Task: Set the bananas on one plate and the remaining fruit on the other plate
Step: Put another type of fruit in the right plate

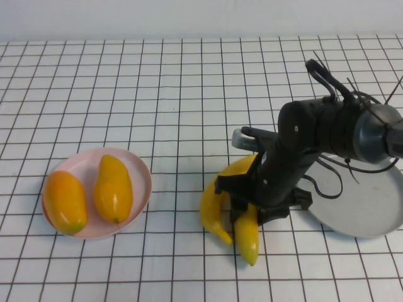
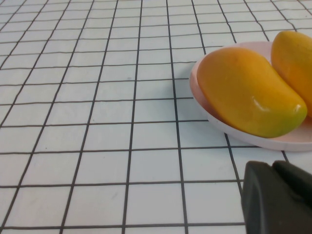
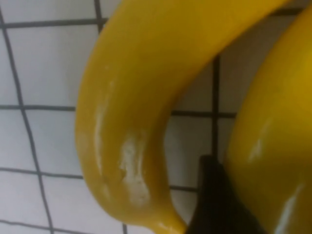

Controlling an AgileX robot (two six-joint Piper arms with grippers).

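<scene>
Two glossy yellow bananas (image 1: 217,207) lie side by side on the gridded table (image 1: 157,94), between the plates. The right gripper (image 1: 242,204) is down over them – one dark finger (image 3: 214,204) between the two, grip unclear. Left gripper (image 2: 278,200) beside the pink plate (image 1: 141,173) holding two mangoes (image 1: 113,187) – fingers unclear; grey plate (image 1: 371,214) at right

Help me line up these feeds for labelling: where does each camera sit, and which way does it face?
High view: raised on the robot's side, angled down at the table; shows the right arm, its right gripper over the bananas.
Left wrist view: low over the table, facing the pink plate with mangoes; the left gripper shows.
Right wrist view: close above the bananas; one dark finger shows.
Shared: the high and left wrist views both show the plated mangoes.
</scene>
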